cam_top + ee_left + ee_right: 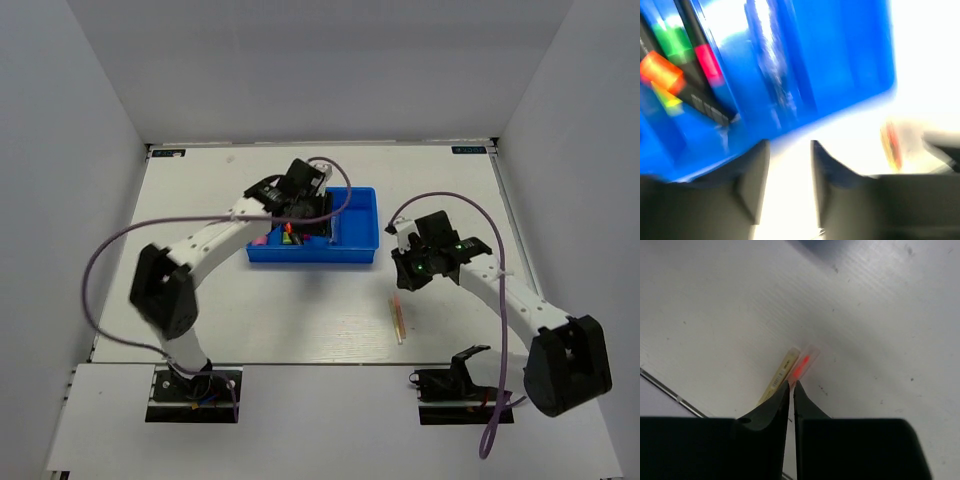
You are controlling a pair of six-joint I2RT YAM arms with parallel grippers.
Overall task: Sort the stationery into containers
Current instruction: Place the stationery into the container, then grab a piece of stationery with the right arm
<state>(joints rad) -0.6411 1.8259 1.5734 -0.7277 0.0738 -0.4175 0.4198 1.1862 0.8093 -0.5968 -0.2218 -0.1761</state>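
The bright blue tray (355,228) lies at mid table. Several black markers with green, pink, orange and yellow caps (677,60) lie in one of its compartments, also seen from above (290,235). My left gripper (300,200) hovers over the tray; in the blurred wrist view it (788,150) is open and empty above the tray's edge (840,75). My right gripper (410,268) is shut and empty, its tips (791,385) just above two thin sticks: a pale yellow one (782,371) and a clear one glowing red (805,361). They lie on the table (398,320).
A small pink item (258,241) lies inside the tray at its left side. A blurred pale item with a red-orange band (891,142) shows beside the tray in the left wrist view. White walls enclose the table.
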